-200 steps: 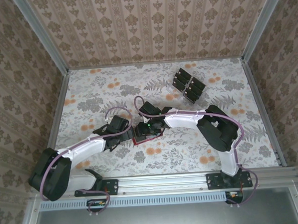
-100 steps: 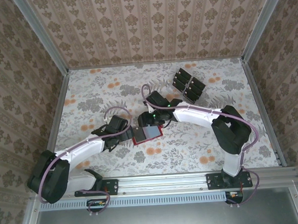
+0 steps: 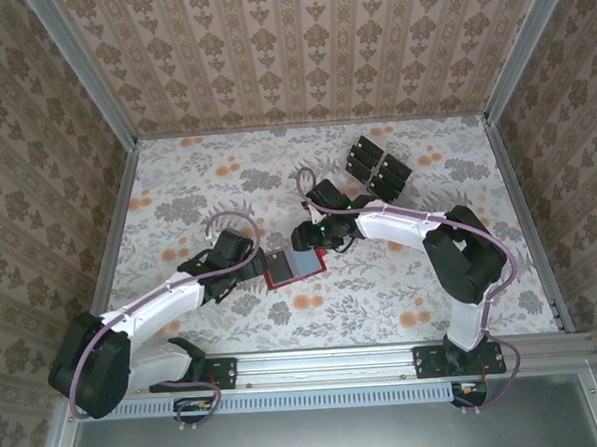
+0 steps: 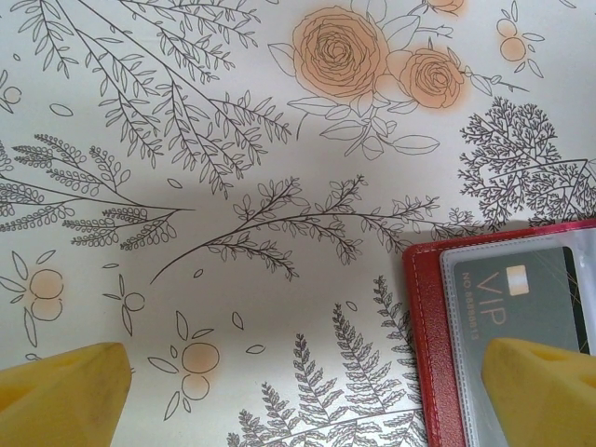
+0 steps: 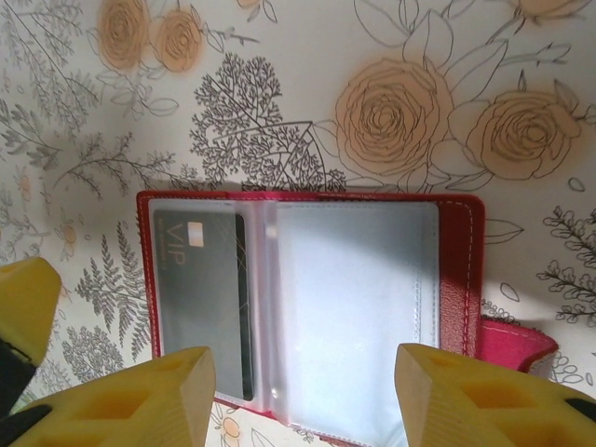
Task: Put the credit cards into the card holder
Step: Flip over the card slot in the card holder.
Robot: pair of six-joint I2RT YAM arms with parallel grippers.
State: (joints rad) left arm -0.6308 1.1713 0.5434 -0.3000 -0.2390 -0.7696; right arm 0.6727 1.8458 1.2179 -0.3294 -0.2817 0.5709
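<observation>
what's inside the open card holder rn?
One dark VIP card in a clear sleeve; the neighbouring sleeve looks empty. Yellow fingers cover the sleeves' near edges.

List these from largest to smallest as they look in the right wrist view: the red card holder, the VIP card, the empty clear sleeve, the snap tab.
1. red card holder, lying open
2. empty clear sleeve
3. VIP card, its lower part hidden, yet clearly narrower than the sleeve
4. snap tab

Card holder (image 5: 462, 279): red, clear sleeves. Credit card (image 5: 200, 298): dark grey-green, gold VIP lettering. Table cover (image 4: 233, 140): white, grey fern linework, orange roses.
</observation>
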